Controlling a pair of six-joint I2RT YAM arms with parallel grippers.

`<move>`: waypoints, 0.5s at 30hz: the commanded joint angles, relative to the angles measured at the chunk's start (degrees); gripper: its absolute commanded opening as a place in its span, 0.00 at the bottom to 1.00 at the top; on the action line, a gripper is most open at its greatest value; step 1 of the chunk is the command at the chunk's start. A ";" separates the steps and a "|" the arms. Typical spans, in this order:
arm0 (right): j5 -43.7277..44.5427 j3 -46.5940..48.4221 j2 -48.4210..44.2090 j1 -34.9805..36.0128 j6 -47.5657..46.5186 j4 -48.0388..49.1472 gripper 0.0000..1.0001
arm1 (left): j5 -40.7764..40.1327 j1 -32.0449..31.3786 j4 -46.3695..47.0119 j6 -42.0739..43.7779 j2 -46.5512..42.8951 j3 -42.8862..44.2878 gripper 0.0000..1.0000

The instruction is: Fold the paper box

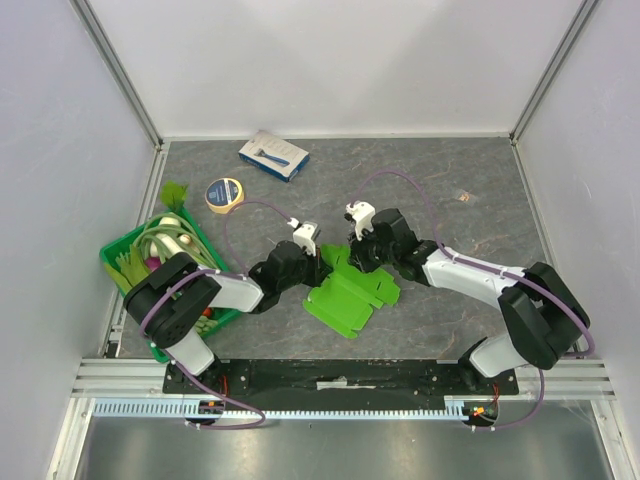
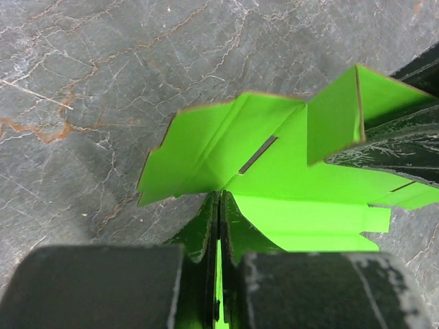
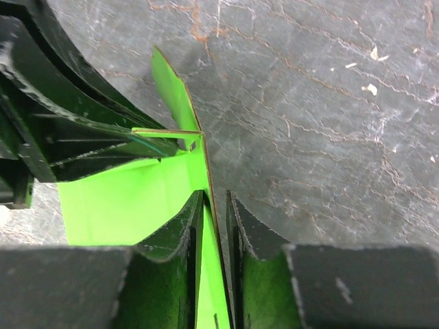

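First, at the near edge of the table [image 1: 480, 190], both arms reached forward and inward, elbows out, their wrists meeting just short of the table's middle. The left gripper [image 1: 320, 264] pointed toward the right. Its jaws were pressed together on a raised fold of the paper box [image 1: 350, 298]. In the left wrist view the card edge ran straight into the slit between the two fingers [image 2: 202, 229].

The right gripper [image 1: 357, 250] pointed toward the left and slightly nearer. Its jaws were slightly open around an upright wall of the same box, with the thin card edge standing between the fingers [image 3: 188, 226]. A sliver of dark gap showed on one side of the card.

The paper box lay partly unfolded on the table between the two grippers. Its main panel was flat, and its long axis ran diagonally from far-left to near-right. Flaps at the far-left end stood up where the grippers were. From above, both wrists covered that end, so the fold lines there could not be made out.

Further left stood a darker green crate [image 1: 113, 252], its contents partly hidden behind the left arm. Beyond it lay a roll of tape [image 1: 224, 194], and at the far edge a blue-and-white carton [image 1: 273, 155].
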 commanded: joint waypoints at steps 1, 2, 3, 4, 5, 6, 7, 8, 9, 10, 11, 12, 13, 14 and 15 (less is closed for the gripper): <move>3.89 2.03 0.07 -0.01 -2.00 -4.41 0.28 | -4.72 -0.30 4.65 3.48 -1.32 -1.04 0.02; 3.89 2.29 -0.20 -0.01 -2.52 -4.95 0.32 | -4.72 -0.30 4.65 3.57 -1.32 -1.22 0.02; 4.41 2.29 -0.55 -0.09 -2.44 -5.12 0.33 | -4.72 -0.30 4.74 3.57 -1.40 -1.39 0.02; 4.94 2.21 -0.99 -0.18 -2.26 -5.39 0.37 | -4.80 -0.30 4.57 3.66 -1.32 -1.48 0.02; 4.59 2.38 -1.60 -0.53 -1.91 -5.65 0.38 | -4.80 -0.30 4.56 3.74 -1.06 -1.57 0.02; 4.24 2.30 -2.04 -0.88 -1.48 -5.92 0.40 | -4.80 -0.22 4.65 3.92 -1.05 -1.66 0.02; 3.02 2.21 -2.57 -1.15 -1.21 -5.74 0.41 | -4.80 -0.30 4.65 3.83 -0.88 -1.83 0.02; 1.62 2.21 -3.36 -1.41 -0.95 -5.48 0.42 | -4.89 -0.30 4.65 3.83 -0.88 -1.92 0.02; 0.73 2.21 -3.62 -2.20 -0.51 -5.39 0.42 | -4.72 -0.22 4.65 3.92 -0.79 -2.01 0.02; 0.38 2.29 -3.71 -2.38 -0.42 -5.30 0.41 | -4.72 -0.22 4.65 3.92 -0.79 -2.01 0.02; -1.11 2.38 -3.63 -2.99 -0.33 -5.22 0.41 | -4.54 -0.30 4.65 3.83 -0.70 -1.92 0.02; -1.64 2.38 -3.54 -3.17 -0.42 -5.21 0.41 | -4.45 -0.30 4.65 4.01 -0.70 -1.92 0.02; -1.91 2.30 -3.71 -3.43 -0.24 -4.95 0.40 | -4.54 -0.22 4.56 4.09 -0.70 -2.01 0.02; -2.61 2.12 -3.89 -3.87 -0.07 -4.69 0.40 | -4.63 -0.22 4.48 4.18 -0.88 -2.01 0.02; -3.14 2.12 -4.06 -4.31 -0.07 -4.51 0.40 | -4.72 -0.30 4.39 4.44 -0.96 -2.10 0.02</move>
